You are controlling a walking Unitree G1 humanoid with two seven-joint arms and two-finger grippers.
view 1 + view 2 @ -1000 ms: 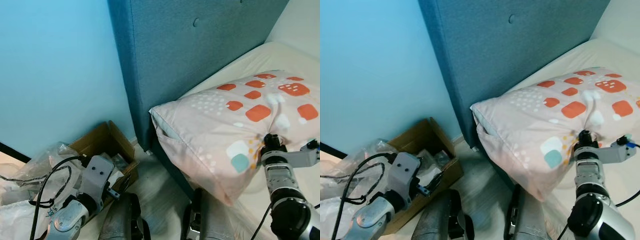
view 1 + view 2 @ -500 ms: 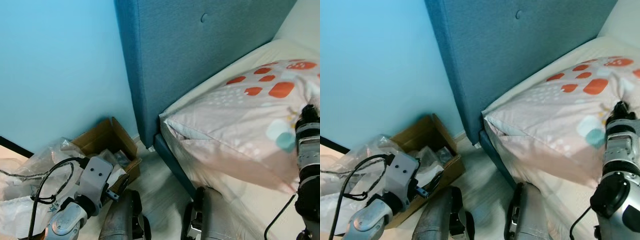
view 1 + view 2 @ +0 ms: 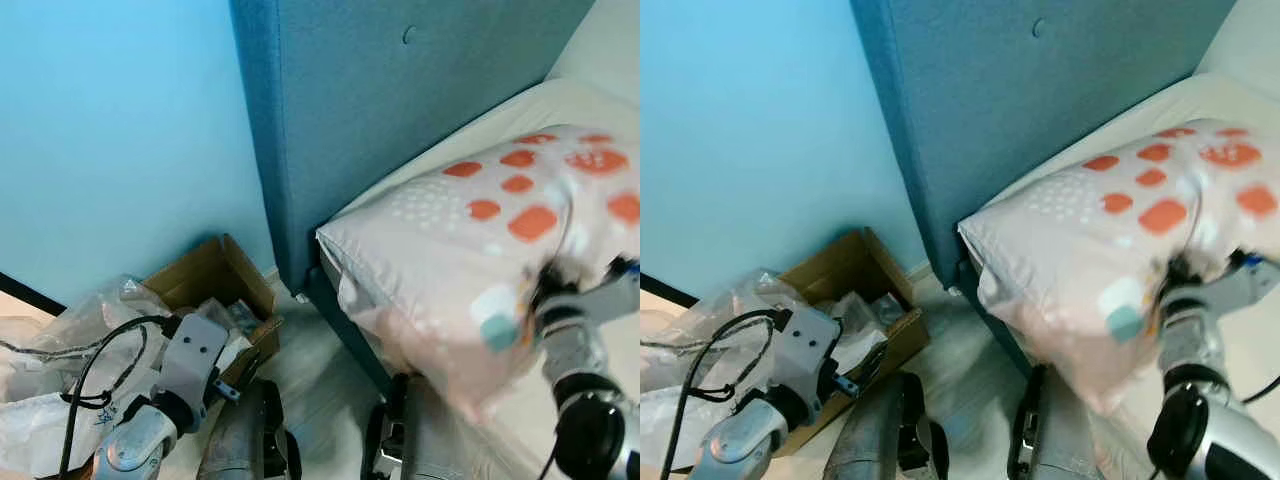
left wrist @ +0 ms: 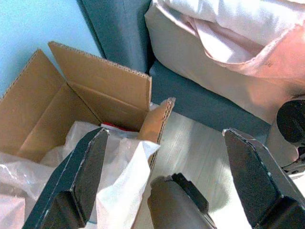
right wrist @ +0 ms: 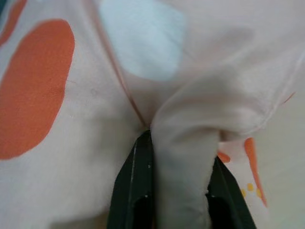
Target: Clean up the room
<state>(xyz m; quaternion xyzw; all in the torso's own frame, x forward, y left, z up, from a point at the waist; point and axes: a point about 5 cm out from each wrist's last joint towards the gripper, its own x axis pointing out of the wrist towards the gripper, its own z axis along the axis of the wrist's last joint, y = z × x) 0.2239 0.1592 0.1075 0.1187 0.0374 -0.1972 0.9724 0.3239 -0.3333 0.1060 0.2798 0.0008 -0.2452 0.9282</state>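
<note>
A pale pink pillow (image 3: 470,230) with orange and teal patches lies on the bed, its corner hanging over the mattress edge by the headboard. My right gripper (image 5: 176,191) is shut on a bunched fold of the pillow's fabric (image 5: 183,157); the right arm (image 3: 575,350) rises at the lower right. The left gripper (image 4: 167,181) hangs open and empty low on the left, above the floor beside a cardboard box (image 4: 76,105). Its two black fingers (image 4: 81,176) are spread wide apart.
A tall teal headboard (image 3: 400,110) stands against the light blue wall (image 3: 110,140). The open cardboard box (image 3: 215,290) holds plastic wrapping, and clear plastic bags (image 3: 60,330) with black cables lie beside it. My own legs (image 3: 330,440) show below, on the pale wooden floor.
The pillow, held in the right gripper, was lifted up and right, then swung back down and left; it is now blurred in motion. The left arm stays still.
</note>
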